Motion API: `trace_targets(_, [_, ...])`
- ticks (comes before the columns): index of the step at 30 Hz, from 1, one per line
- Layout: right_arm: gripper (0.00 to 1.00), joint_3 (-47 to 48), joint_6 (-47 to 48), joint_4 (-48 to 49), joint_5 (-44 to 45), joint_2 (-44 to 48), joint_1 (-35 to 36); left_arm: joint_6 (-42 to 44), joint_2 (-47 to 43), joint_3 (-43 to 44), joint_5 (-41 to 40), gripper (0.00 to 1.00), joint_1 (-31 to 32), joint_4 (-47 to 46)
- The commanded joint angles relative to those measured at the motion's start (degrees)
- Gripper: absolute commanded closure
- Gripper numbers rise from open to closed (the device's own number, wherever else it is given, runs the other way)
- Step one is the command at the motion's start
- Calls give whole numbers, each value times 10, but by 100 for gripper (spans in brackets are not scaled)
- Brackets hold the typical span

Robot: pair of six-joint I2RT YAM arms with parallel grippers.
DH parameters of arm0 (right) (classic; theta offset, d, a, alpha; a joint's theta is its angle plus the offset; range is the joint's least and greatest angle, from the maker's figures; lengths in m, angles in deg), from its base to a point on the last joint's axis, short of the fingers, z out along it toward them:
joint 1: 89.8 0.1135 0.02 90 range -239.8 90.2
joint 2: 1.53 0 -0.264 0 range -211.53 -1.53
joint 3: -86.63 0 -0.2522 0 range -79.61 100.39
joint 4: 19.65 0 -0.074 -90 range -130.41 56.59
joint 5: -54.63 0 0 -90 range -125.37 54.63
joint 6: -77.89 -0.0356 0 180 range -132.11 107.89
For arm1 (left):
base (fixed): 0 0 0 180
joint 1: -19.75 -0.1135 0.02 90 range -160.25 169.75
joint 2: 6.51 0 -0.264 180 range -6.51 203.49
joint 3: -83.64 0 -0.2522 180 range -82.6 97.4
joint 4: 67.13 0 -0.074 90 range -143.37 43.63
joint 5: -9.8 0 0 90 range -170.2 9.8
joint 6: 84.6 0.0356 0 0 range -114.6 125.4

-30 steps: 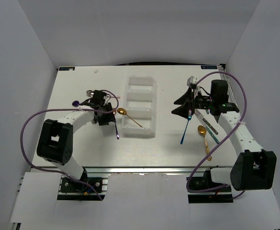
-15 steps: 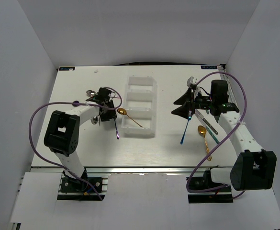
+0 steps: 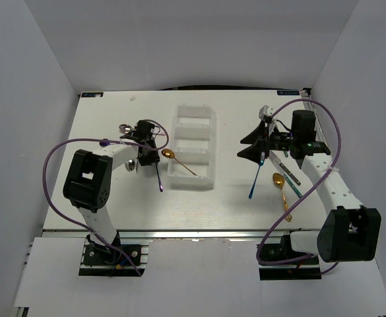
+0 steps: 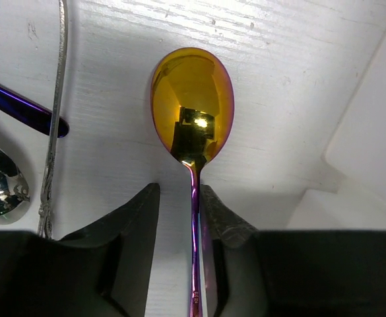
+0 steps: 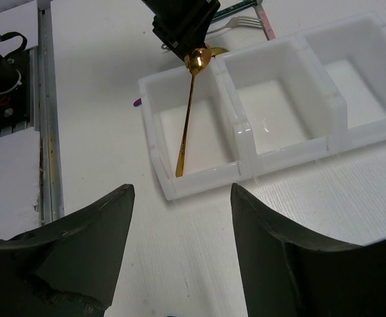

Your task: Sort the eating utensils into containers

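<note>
**Left gripper lined up on a spoon beside the tray; the pick is the step in hand.**

My left gripper [image 4: 179, 191] straddles the handle of a purple-handled spoon [image 4: 193, 105] lying on the table [image 4: 278, 66] just left of the organiser tray [image 3: 191, 185]. Its jaws are parted, not pinching. My right gripper [image 5: 183, 191] hangs wide open and empty to the tray's right. A gold spoon [image 5: 187, 112] lies in the near end compartment, bowl propped on the wall. Next, I judge, I should pinch the slim handle squarely, lift, and carry it right into a compartment.
</note>
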Motion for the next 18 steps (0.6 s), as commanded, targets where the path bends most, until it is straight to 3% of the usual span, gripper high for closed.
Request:
trace_targets(1, [33, 5, 7, -7, -19, -4, -6, 7, -2, 15, -16, 60, 2, -7])
trace_targets(6, [34, 6, 8, -10, -25, -4, -10, 8, -7, 9, -21, 65, 2, -7])
trace_targets(14, [34, 6, 9, -12, -29, -3, -16, 9, -46, -2, -20, 92, 3, -7])
trace_targets(18, [34, 6, 9, -14, -30, -1, -17, 7, -76, -12, -13, 100, 2, -8])
